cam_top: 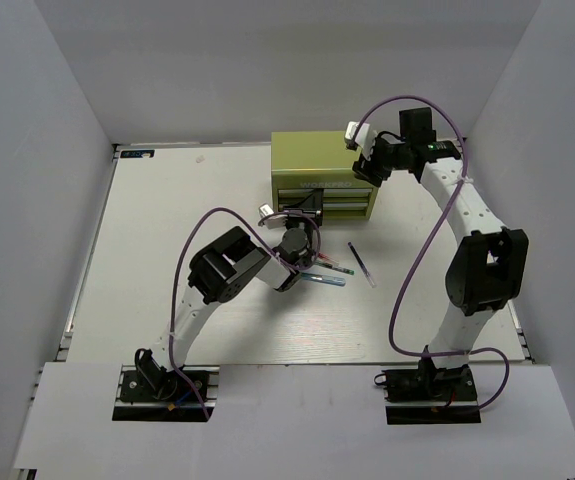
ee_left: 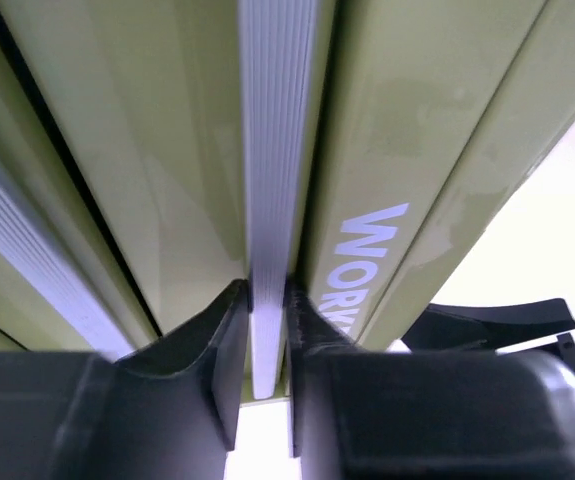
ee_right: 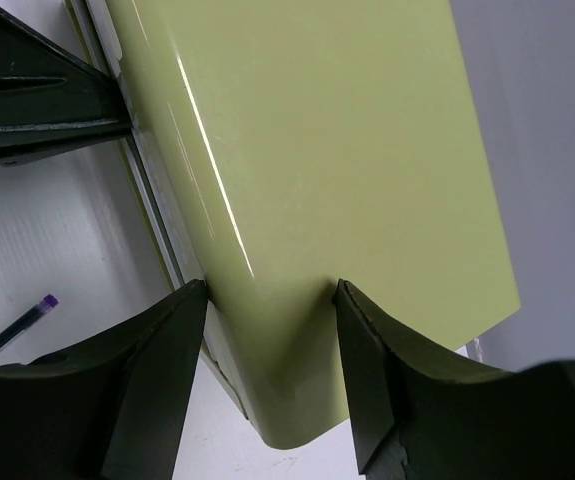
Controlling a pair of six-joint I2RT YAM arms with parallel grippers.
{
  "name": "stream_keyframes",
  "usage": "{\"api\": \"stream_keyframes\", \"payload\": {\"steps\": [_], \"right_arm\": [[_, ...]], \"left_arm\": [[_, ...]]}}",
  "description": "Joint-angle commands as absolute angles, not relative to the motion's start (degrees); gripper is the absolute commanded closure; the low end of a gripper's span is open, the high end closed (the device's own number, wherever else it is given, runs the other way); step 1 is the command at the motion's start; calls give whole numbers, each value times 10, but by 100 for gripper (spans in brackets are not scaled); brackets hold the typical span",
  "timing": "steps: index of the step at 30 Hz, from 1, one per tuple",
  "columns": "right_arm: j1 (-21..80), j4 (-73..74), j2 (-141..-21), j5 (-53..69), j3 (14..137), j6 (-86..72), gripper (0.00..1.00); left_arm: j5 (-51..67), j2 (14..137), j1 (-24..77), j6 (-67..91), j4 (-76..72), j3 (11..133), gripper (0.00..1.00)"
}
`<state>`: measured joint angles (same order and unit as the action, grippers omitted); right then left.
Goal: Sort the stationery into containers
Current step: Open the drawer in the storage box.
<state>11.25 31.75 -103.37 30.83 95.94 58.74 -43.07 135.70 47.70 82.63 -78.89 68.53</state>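
The yellow-green chest [cam_top: 317,165] stands at the back middle of the table, its two drawers facing the arms. My left gripper [cam_top: 304,215] is at the drawer fronts. In the left wrist view it [ee_left: 267,290] is shut on a silver handle strip [ee_left: 272,150] beside the WORKPRO lettering [ee_left: 362,265], one finger on each side. My right gripper [ee_right: 270,295] is open, its tips on either side of the chest's top [ee_right: 317,130] front edge near the right corner. A pen with a black end [cam_top: 362,265] lies on the table. A teal pen and a pale pen [cam_top: 325,277] lie by the left arm.
A second silver handle strip [ee_left: 27,250] runs along the other drawer. The left gripper's dark fingers [ee_right: 37,90] show in the right wrist view, and a dark pen tip [ee_right: 12,330] lies below them. White walls enclose the table on three sides.
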Motion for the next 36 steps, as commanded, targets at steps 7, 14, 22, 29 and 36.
{"api": "stream_keyframes", "payload": {"steps": [7,14,22,29,36], "right_arm": [[115,386,-1061,308,992,597,43],[117,405,-1071,301,1003,600,44],[116,425,-1097,290,1030,593,46],[118,430,-1110,282,1037,592,46],[120,428,-1129,261,1057,582,46]], "left_arm": [[-446,1372,461,792,-839,702,100],[-446,1367,467,766,-861,667,100],[-446,1361,489,761,-874,648,100],[-446,1361,494,756,-879,642,100],[-446,1351,505,756,-889,620,100]]}}
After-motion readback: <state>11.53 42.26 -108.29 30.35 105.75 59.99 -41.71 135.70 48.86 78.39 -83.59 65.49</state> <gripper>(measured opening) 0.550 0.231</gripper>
